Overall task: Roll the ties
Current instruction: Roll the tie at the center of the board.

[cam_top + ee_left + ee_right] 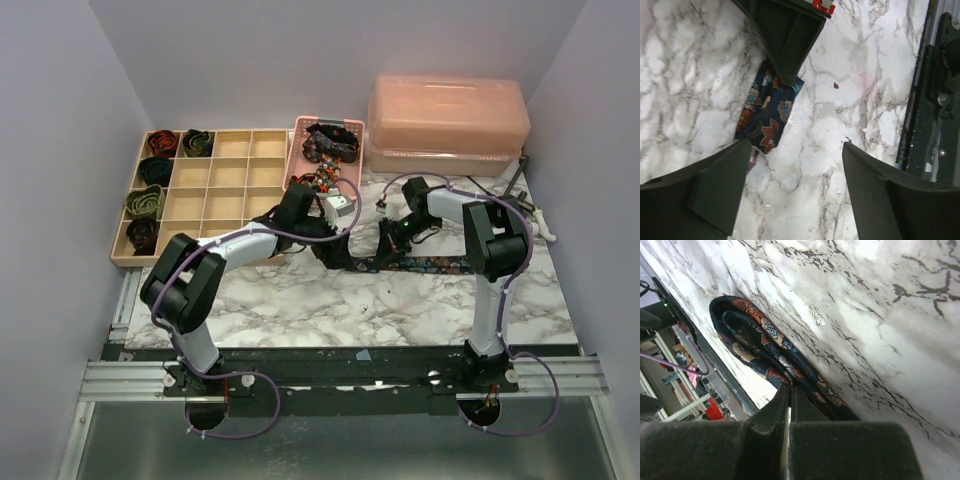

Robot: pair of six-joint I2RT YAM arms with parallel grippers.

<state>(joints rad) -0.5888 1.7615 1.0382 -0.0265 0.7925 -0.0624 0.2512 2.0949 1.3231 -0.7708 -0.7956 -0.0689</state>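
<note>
Seen from above, both grippers are dark shapes crowded over a dark tie, so their fingertips are hard to make out there. The wrist views show more.

The left gripper (795, 145) stands wide open, with nothing between its fingers but bare marble table (850, 90). Just ahead of its fingertips lies the blunt end of the floral tie (767, 112), navy with orange and teal flowers. The end is partly covered by the right gripper (790, 390), which comes down on it from the far side.

That gripper's fingers are closed tight together, their tips touching the cloth. Whether any fabric is nipped between them is hidden. Beyond its tips the tie doubles back in a fold, and the rest runs off beneath the right arm, partly hidden.

Well beyond both grippers sit a compartment tray (230, 175) with 5 coiled ties (165, 143), a pink basket (298, 150) of loose ties (330, 143), and a pink lidded box (448, 115).
</note>
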